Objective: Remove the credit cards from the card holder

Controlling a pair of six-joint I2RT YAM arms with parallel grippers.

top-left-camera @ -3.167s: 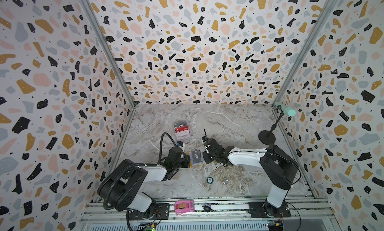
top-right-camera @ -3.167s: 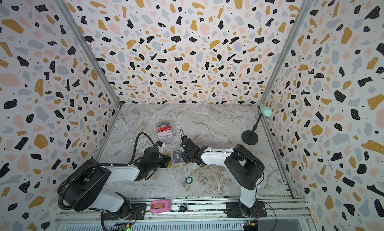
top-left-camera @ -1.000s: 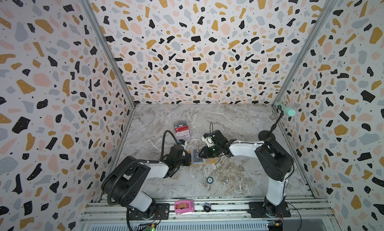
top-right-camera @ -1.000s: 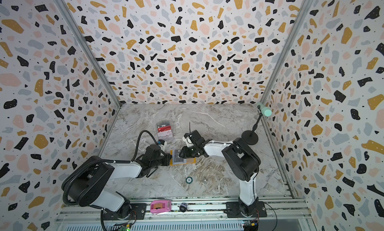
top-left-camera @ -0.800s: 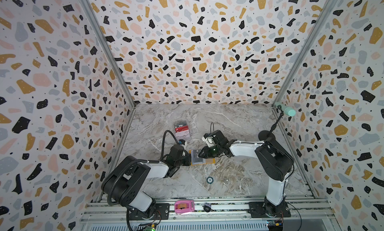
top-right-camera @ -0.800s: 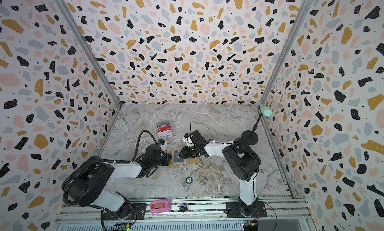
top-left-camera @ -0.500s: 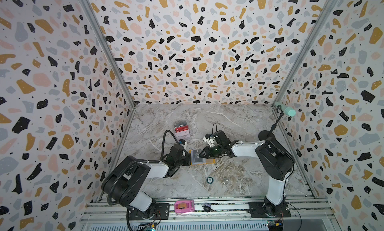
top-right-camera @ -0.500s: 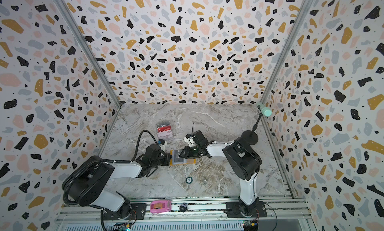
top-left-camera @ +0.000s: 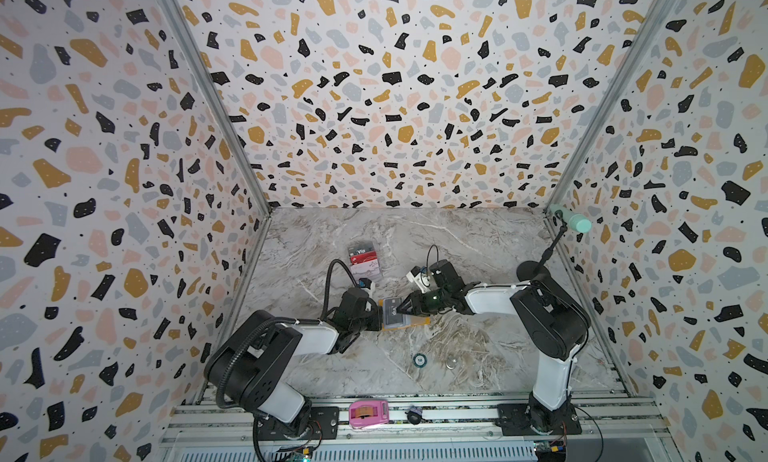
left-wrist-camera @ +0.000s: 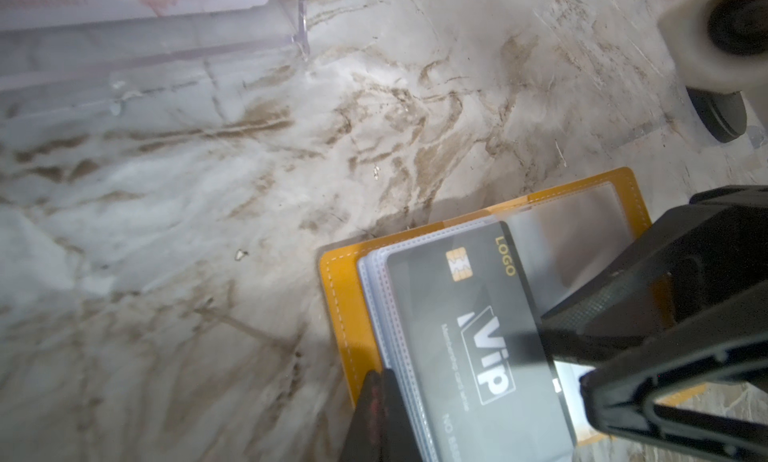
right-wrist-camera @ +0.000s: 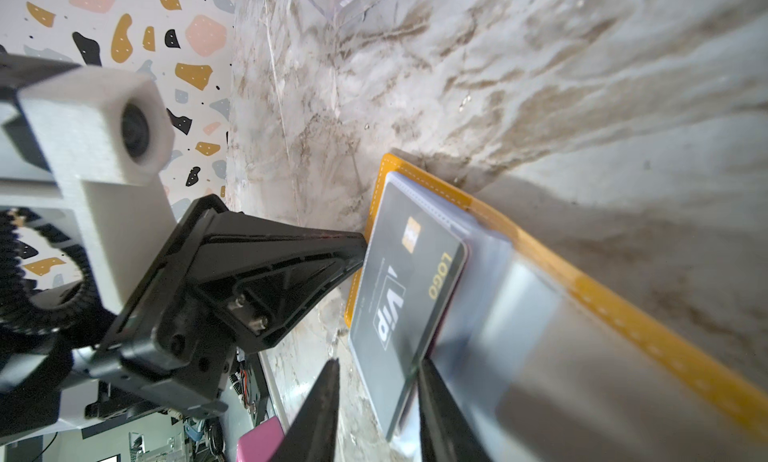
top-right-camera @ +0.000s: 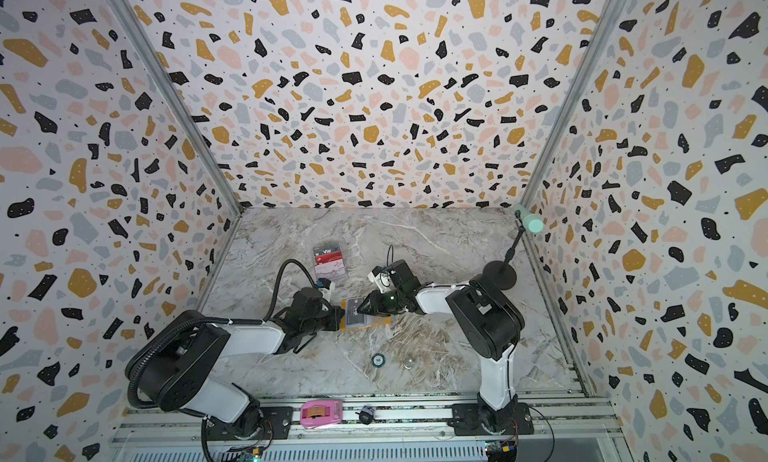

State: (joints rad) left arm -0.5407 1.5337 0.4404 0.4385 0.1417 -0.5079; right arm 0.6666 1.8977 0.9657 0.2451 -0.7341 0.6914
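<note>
Top view: black plastic "Vip" credit card (top-left-camera: 392, 313) lies long-axis front-to-back in mustard-yellow card holder (top-left-camera: 417, 323); right gripper (top-left-camera: 400, 310) half-open astride its edge, left gripper (top-left-camera: 379, 316) shut

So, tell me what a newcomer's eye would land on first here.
The loud speckled walls on three sides grab attention first. Then, mid-table, the open yellow card holder with a black Vip card showing on top, the left hand closed at its edge and the right hand straddling the card's edge with its jaws apart. A pink object sits on the front rail.
</note>
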